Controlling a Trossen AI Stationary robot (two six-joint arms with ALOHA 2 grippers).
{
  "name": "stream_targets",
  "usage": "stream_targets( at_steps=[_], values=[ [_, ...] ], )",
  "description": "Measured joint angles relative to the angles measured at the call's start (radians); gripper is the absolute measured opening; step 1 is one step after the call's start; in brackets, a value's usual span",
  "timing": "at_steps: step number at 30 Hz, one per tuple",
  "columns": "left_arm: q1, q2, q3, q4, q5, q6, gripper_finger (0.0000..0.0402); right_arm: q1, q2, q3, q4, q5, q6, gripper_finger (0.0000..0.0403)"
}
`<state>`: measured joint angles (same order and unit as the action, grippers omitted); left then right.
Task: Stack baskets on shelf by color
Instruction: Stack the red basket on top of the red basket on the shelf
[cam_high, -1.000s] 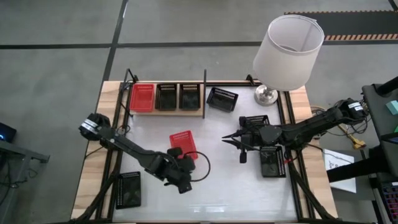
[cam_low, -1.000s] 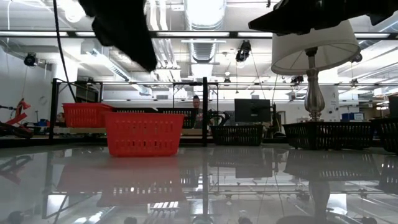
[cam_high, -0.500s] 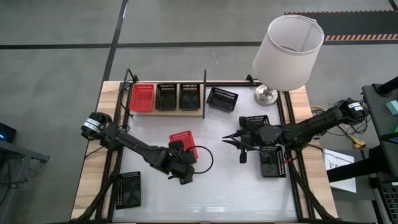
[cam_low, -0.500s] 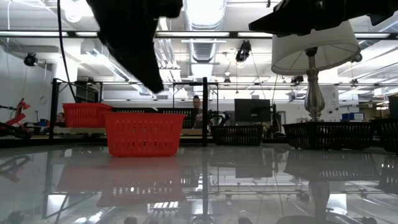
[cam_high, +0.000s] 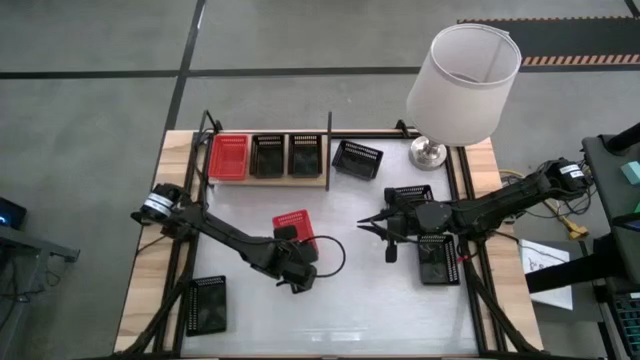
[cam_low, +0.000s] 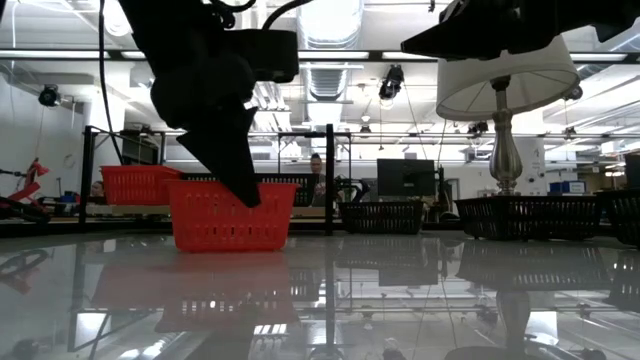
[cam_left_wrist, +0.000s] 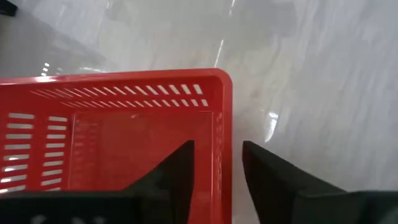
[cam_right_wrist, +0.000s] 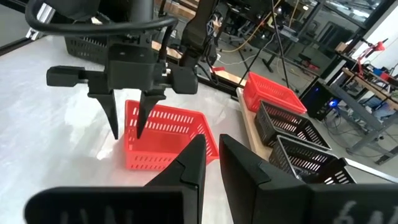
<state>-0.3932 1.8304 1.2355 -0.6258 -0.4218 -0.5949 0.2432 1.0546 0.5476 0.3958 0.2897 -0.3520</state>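
Note:
A red basket (cam_high: 296, 229) stands flat on the white tabletop, left of centre. My left gripper (cam_high: 300, 250) is open at its near end. One finger (cam_left_wrist: 180, 168) is inside the near wall (cam_left_wrist: 219, 134) and the other (cam_left_wrist: 264, 174) outside; no touch shows. Seen from the right wrist view, the left gripper (cam_right_wrist: 126, 124) points down at a slant. The shelf (cam_high: 268, 183) holds one red basket (cam_high: 228, 157) and two black baskets (cam_high: 266, 155) (cam_high: 305, 154). My right gripper (cam_high: 372, 227) hovers right of centre, narrowly open and empty.
A black basket (cam_high: 357, 158) sits on the table just right of the shelf. Others lie under the right arm (cam_high: 410, 194) (cam_high: 438, 258) and at the near-left corner (cam_high: 207, 303). A lamp (cam_high: 462, 85) stands at the far right. Beyond the table a person sits (cam_low: 316, 170).
My left gripper has moved from the near side toward the far edge and come down, so that its open fingers now stand either side of the red basket's near wall. The basket has stayed in place. The right arm has kept still.

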Motion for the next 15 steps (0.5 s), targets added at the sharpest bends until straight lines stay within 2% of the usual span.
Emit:
stream_targets(
  at_steps=[7,11,15],
  values=[
    [-0.001,-0.007,-0.001,-0.013,0.005,0.001,0.0016,0.000,0.000,0.000,-0.005,0.000,0.000,0.0038],
    [-0.007,-0.032,0.002,-0.015,0.012,0.017,0.0006,0.000,0.000,0.000,-0.015,0.000,0.000,0.0038],
    [-0.027,-0.057,0.044,-0.051,0.014,0.107,0.0002,0.000,0.000,0.000,-0.033,0.000,-0.007,0.0038]
  ],
)
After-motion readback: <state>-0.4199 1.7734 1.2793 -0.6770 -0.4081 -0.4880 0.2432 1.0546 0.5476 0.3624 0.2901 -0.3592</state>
